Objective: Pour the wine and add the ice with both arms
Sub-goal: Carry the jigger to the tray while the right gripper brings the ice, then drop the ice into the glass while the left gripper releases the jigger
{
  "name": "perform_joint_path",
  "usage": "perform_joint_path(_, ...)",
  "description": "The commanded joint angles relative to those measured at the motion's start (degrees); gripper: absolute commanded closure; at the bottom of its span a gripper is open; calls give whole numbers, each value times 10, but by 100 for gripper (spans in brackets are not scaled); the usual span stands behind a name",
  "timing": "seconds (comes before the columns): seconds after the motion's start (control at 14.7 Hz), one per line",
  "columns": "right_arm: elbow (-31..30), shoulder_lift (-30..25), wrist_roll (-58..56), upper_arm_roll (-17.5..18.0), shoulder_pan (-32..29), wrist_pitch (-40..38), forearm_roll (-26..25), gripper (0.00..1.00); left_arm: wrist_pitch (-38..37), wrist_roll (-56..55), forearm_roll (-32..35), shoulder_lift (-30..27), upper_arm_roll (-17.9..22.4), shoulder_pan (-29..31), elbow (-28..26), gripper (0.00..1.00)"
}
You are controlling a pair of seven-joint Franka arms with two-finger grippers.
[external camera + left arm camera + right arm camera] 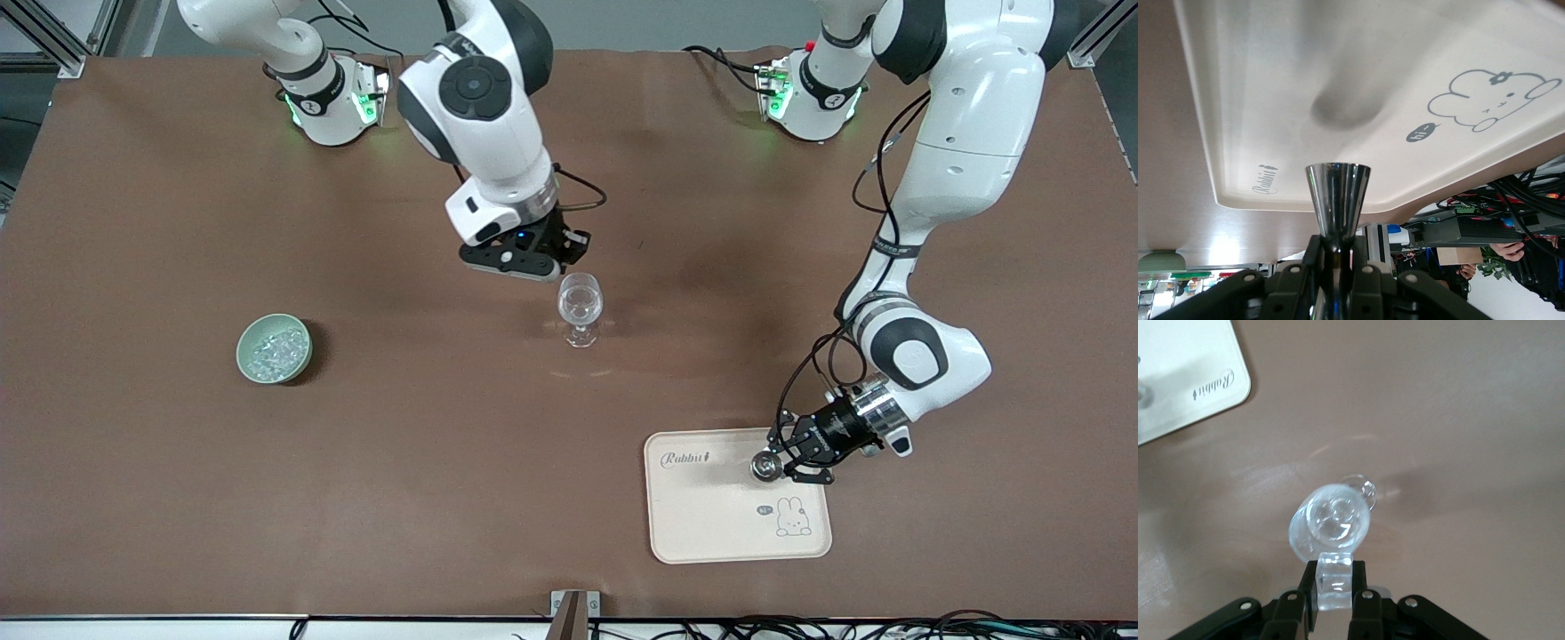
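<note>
Two grips closed: ice cube over the glass, steel jigger over the tray

Two arms are at work. The right gripper (pixel 1335 593) is clamped on a clear ice cube (pixel 1335 581) directly over the stemmed glass (pixel 580 307) at mid-table; the glass's bowl already seems to hold ice. More ice (pixel 276 351) lies in the green bowl (pixel 249 363), toward the right arm's end of the table. The left gripper (pixel 782 464) is shut on the narrow waist of a polished steel jigger (pixel 1337 205), held above the cream rabbit-print tray (pixel 702 524).

Handling, as a judgement: the cube is light, hard and slippery, best pinched on flat faces and let go low over the rim. The glass is fragile and top-heavy on its thin stem, so a knock could tip it. The jigger is stiff and smooth; its waist is the sure hold.

Open brown table (pixel 444 462) surrounds the glass, leaving room to retreat upward. The tray sits near the table edge closest to the front camera.
</note>
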Motion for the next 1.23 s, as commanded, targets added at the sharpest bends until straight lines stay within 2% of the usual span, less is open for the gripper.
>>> perform_joint_path(0.0,18,21,22,-8,23,4,15,99,-19,20,-31,34,4,-2,42,98)
perform_joint_path(0.2,37,46,26,-8,26,7,14,99,-33,100,-99,44,5,2,42,96)
perform_joint_path(0.34,45,54,26,-9,24,7,13,99,-55,107,-113,47,9,3,40,86)
perform_joint_path(0.41,49,57,26,-9,22,7,12,99,-60,112,-117,47,15,3,39,68)
perform_joint_path(0.48,53,62,26,-10,21,7,12,99,-70,118,-124,47,20,3,39,1)
perform_joint_path(0.82,61,80,25,-11,19,7,8,99,-91,134,-130,44,24,8,25,0)
perform_joint_path(1.02,61,81,25,-11,20,7,7,98,-132,136,-121,17,57,10,-28,0)
perform_joint_path(1.16,61,81,25,-11,19,7,7,96,-175,141,-84,10,88,7,-37,0)
